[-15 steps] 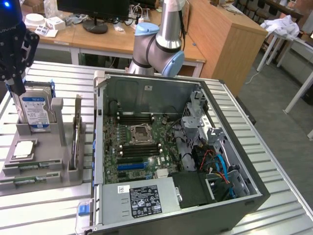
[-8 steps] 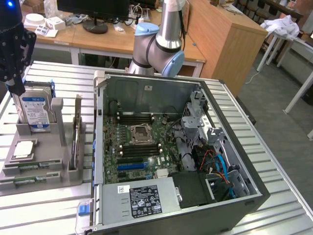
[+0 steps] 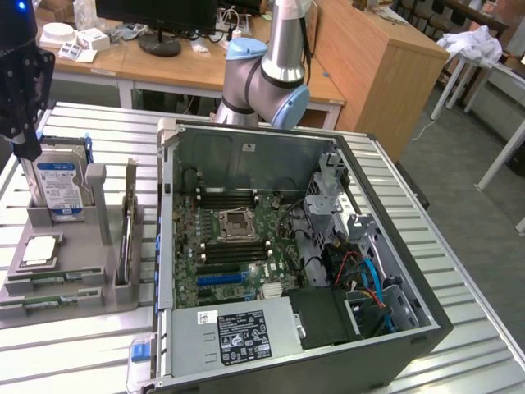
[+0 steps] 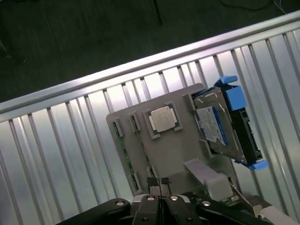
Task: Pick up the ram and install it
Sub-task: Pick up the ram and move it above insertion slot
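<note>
A grey holder [image 3: 78, 263] stands on the slatted table at the exterior view's left. Thin green ram sticks [image 3: 45, 284] lie in narrow slots along its front edge, and a larger expansion card stands on edge in a slot [image 3: 129, 230]. In the wrist view the green ram [image 4: 125, 154] shows along the holder's [image 4: 178, 150] edge. My black gripper [image 3: 27, 152] hangs above the holder's far end, close to the hard drive, with nothing in it. Its fingertips [image 4: 159, 182] are shut together over the holder plate, apart from the ram.
The holder also carries a silver hard drive with a blue label [image 3: 59, 182] [image 4: 218, 126] and a square silver processor chip [image 3: 39, 249] [image 4: 163, 119]. An open computer case [image 3: 394, 328] lies to the exterior view's right, with black memory slots [image 3: 230, 197] beside the processor socket [image 3: 234, 222].
</note>
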`<state>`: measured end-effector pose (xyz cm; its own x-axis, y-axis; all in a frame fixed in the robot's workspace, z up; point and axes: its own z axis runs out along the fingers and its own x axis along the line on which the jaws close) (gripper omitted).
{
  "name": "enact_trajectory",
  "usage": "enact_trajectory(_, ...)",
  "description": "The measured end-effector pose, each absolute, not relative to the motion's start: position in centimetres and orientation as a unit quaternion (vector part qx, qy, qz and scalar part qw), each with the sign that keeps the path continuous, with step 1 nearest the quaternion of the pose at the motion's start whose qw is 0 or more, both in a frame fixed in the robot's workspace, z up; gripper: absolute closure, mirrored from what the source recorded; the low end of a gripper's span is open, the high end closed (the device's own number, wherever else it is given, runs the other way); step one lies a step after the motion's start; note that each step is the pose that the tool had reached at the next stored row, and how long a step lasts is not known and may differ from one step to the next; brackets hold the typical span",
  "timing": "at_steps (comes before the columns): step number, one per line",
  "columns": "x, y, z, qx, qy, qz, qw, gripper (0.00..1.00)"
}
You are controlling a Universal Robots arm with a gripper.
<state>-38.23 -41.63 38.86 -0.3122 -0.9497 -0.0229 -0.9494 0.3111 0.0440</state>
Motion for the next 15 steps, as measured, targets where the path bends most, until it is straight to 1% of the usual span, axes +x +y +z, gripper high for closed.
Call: enact_trajectory(15,-38.24,-41.63,38.84,0.637,-0.77,-0.024,0.005,0.89)
